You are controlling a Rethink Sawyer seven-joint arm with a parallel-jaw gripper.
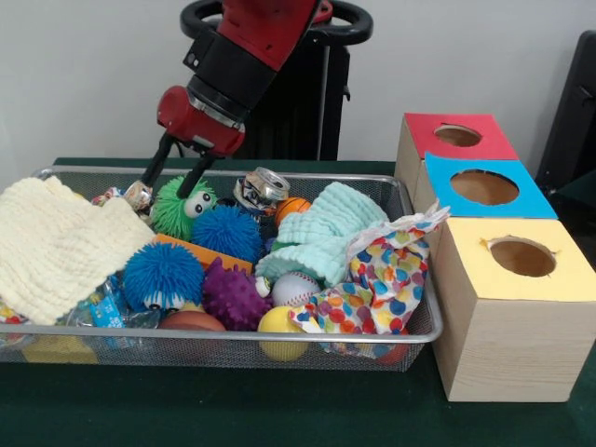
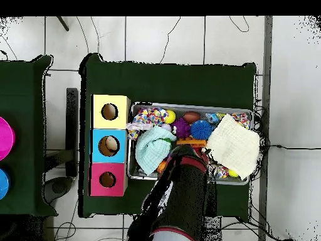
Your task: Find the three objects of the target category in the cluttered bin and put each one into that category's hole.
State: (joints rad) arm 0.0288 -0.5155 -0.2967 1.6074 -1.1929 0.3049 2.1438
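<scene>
Wire bin [image 1: 424,321] crammed — spiky balls, cloths, possibly a can [image 1: 260,190].

The bin [image 1: 410,200] is fine wire mesh. The cream cloth [image 1: 56,244] looks soft and crinkled; the blue spiky ball [image 1: 163,275] rubbery. The boxes [image 1: 507,349] show matt wood grain, the crushed can [image 1: 261,189] shiny metal.

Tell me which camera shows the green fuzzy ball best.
Front view: the green fuzzy ball sits at the bin's back, googly eyes showing, right below the open gripper. Overhead, the arm covers that spot, so the ball is hidden.
</scene>
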